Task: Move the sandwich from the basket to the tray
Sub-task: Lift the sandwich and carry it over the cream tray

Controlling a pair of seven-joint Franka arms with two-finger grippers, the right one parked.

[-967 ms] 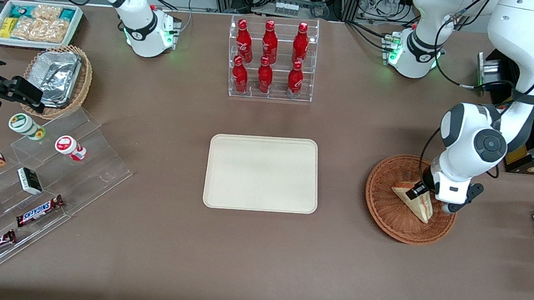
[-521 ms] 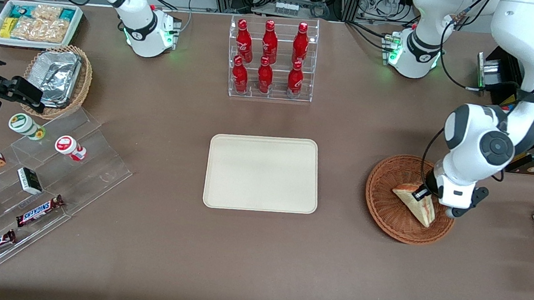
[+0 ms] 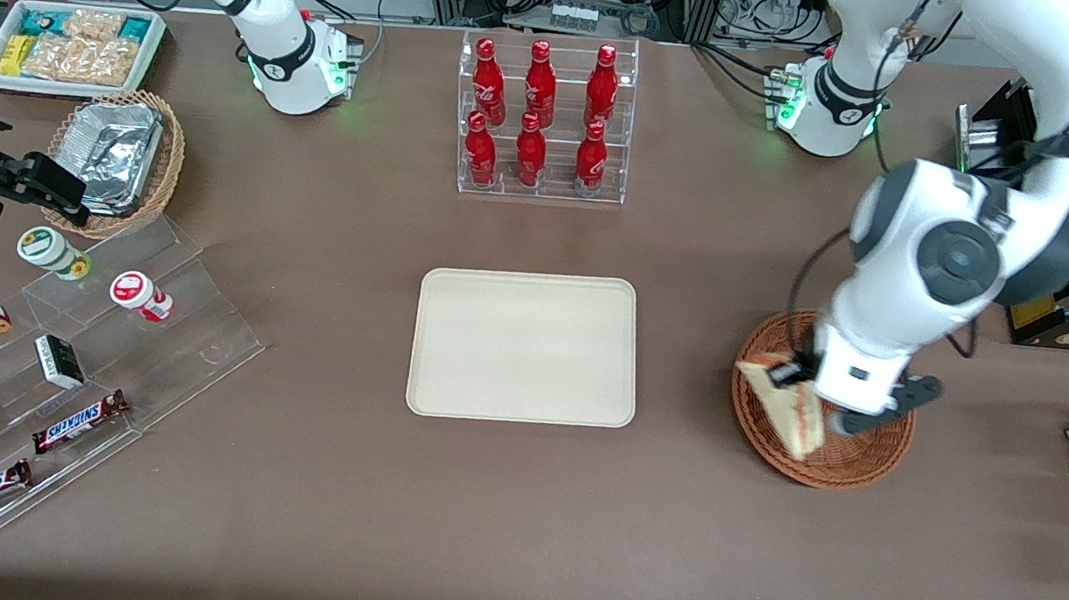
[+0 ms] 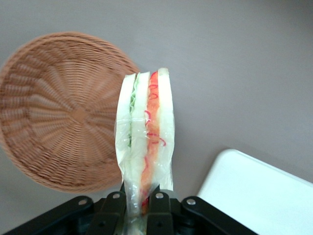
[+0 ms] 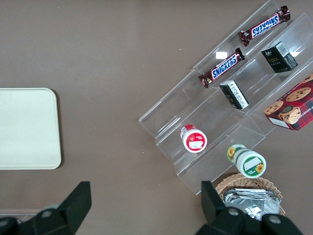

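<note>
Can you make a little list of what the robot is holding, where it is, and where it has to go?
holding: sandwich, pinched at one end by the gripper
gripper: shut on the sandwich
sandwich position: lifted above the basket, hanging over the rim nearest the tray
basket: nothing left inside
goal: tray, bare, in the middle of the table
step left: carry the sandwich over to the tray and set it down
</note>
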